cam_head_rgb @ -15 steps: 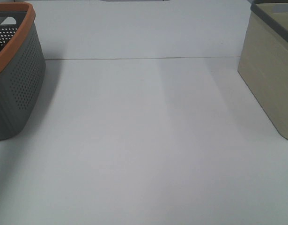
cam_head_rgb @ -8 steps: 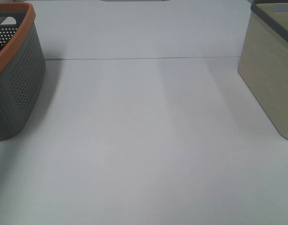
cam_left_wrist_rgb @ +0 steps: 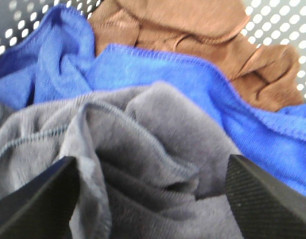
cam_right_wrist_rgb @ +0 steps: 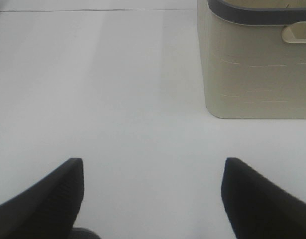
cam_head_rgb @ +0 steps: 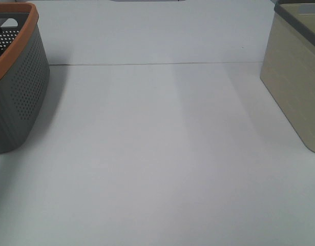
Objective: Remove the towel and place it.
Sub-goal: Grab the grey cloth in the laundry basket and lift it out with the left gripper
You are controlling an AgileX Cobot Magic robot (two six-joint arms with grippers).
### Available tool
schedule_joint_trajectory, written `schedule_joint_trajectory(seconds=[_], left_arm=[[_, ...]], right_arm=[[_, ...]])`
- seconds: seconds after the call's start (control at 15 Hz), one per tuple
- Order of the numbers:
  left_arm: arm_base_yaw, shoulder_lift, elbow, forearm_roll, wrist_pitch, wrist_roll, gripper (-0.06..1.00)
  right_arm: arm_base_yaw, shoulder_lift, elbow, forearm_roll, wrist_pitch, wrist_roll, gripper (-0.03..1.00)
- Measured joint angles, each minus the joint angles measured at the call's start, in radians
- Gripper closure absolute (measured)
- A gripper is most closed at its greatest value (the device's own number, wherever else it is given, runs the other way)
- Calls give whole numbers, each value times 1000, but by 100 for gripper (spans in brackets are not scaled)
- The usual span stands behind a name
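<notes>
White tabletop (cam_head_rgb: pixel 157 154) | left gripper (cam_left_wrist_rgb: pixel 150 172) hanging spread-jawed over dark grey terry towel (cam_left_wrist_rgb: pixel 157 134) in orange-rimmed perforated basket (cam_head_rgb: pixel 24 92), nine o'clock | should be pinching top fold alone | right gripper (cam_right_wrist_rgb: pixel 153 172) idling spread-jawed

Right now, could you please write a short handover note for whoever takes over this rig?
Left gripper: open, inside the grey perforated basket with the orange rim, straddling a fold of the dark grey terry towel; nothing gripped.
Right gripper: open, empty, over the white table near the beige bin with the grey rim.
The towel lies crumpled in the basket against a blue towel, with a brown towel beyond.
Done: approach only.
Left: grip the towel, lift it out, place it.
</notes>
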Motion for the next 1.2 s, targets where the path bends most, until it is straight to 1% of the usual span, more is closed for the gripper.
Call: schedule_joint_trajectory(seconds=[0.2, 0.4, 0.47, 0.53, 0.6, 0.67, 0.8, 0.93, 1.0, 1.13, 1.2], left_arm=[[0, 0, 0, 63, 32, -5, 20], [0, -2, 0, 80, 45, -10, 20], [0, -2, 0, 81, 47, -23, 23], [0, -2, 0, 81, 53, -41, 31], [0, -2, 0, 81, 63, -56, 43], [0, -2, 0, 81, 68, -63, 49], [0, -2, 0, 81, 71, -71, 72], [0, -8, 0, 83, 89, -72, 88], [0, -17, 0, 99, 95, -76, 93], [0, -71, 0, 160, 97, -103, 94], [0, -97, 0, 171, 97, -104, 94]], right_arm=[[0, 0, 0, 0, 0, 0, 21], [0, 0, 0, 0, 0, 2, 21], [0, 0, 0, 0, 0, 2, 21], [0, 0, 0, 0, 0, 2, 21], [0, 0, 0, 0, 0, 2, 21], [0, 0, 0, 0, 0, 2, 21], [0, 0, 0, 0, 0, 2, 21], [0, 0, 0, 0, 0, 3, 21], [0, 0, 0, 0, 0, 3, 21], [0, 0, 0, 0, 0, 3, 21], [0, 0, 0, 0, 0, 3, 21]])
